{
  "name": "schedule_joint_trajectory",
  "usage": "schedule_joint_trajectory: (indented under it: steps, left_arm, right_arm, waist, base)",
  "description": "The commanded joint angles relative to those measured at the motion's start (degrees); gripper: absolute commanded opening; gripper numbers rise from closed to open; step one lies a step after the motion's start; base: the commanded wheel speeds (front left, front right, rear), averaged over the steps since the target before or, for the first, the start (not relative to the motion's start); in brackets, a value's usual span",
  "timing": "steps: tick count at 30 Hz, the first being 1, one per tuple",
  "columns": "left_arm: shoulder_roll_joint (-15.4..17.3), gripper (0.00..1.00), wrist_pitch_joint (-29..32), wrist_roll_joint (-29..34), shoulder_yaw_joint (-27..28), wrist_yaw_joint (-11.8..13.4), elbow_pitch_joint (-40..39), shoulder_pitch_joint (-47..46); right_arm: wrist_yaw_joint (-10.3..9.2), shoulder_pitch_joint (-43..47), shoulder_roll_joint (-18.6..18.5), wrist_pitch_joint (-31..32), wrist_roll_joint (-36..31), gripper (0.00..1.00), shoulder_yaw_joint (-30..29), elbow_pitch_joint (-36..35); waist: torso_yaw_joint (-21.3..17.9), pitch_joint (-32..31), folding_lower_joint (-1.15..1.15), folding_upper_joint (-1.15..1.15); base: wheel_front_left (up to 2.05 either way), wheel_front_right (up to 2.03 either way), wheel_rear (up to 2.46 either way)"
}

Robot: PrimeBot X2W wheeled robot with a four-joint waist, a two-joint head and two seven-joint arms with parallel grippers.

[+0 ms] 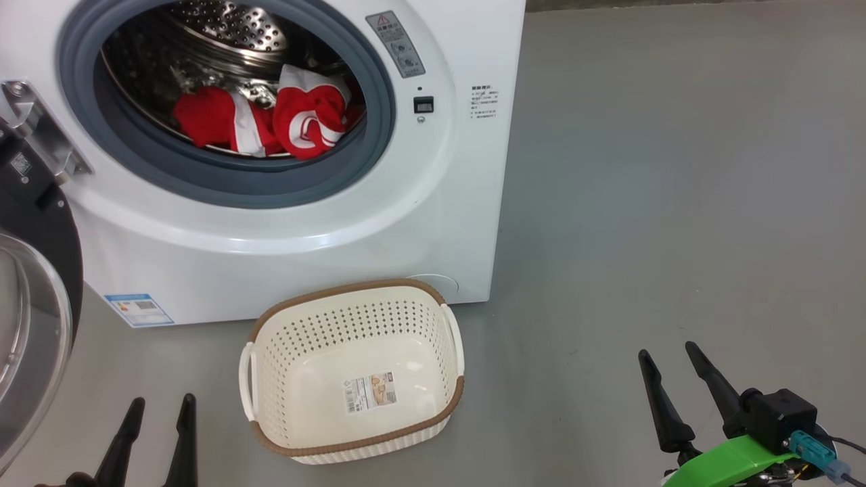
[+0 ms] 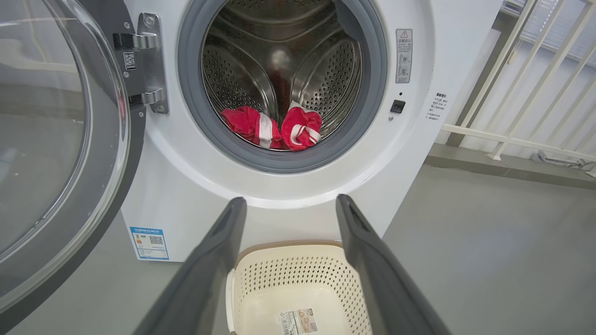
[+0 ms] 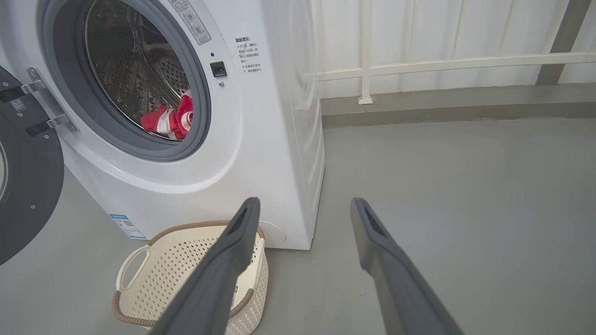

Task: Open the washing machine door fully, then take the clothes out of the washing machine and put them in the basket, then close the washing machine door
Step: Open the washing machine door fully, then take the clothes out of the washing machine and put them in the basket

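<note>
The white washing machine (image 1: 419, 223) stands with its door (image 1: 30, 318) swung open to the left, black rim and glass bowl showing. Red clothes (image 1: 270, 122) with white stripes lie at the bottom of the steel drum, also seen in the left wrist view as clothes (image 2: 274, 128) and in the right wrist view as clothes (image 3: 170, 122). The cream basket (image 1: 352, 372) sits on the floor in front of the machine with nothing but a label in it. My left gripper (image 1: 162, 404) is open at lower left, beside the basket. My right gripper (image 1: 670, 352) is open at lower right, well clear.
Grey floor (image 1: 676, 203) spreads wide to the machine's right. In the right wrist view a white railing (image 3: 442, 63) and a wall bound the floor behind the machine. The open door (image 2: 56, 153) takes up the space on the left.
</note>
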Motion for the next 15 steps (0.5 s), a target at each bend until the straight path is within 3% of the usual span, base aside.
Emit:
schedule_joint_trajectory:
  steps: [1, 15]
  left_arm:
    - [0.9, 1.00, -0.4, -0.2, 1.9, -0.1, -1.1, -1.4]
    - [1.3, 1.00, -0.4, -0.9, 3.0, -0.1, -2.1, -1.7]
  right_arm:
    - [0.09, -0.3, -0.1, -0.7, 0.0, 1.00, 1.0, -1.6]
    - [0.09, -1.0, 0.3, -0.7, -0.4, 1.00, 0.9, -1.9]
  waist:
    - [-0.1, 0.1, 0.00, 0.00]
    - [0.4, 0.8, 0.00, 0.00]
  base:
    - [0.00, 0.00, 0.00]
    - [0.00, 0.00, 0.00]
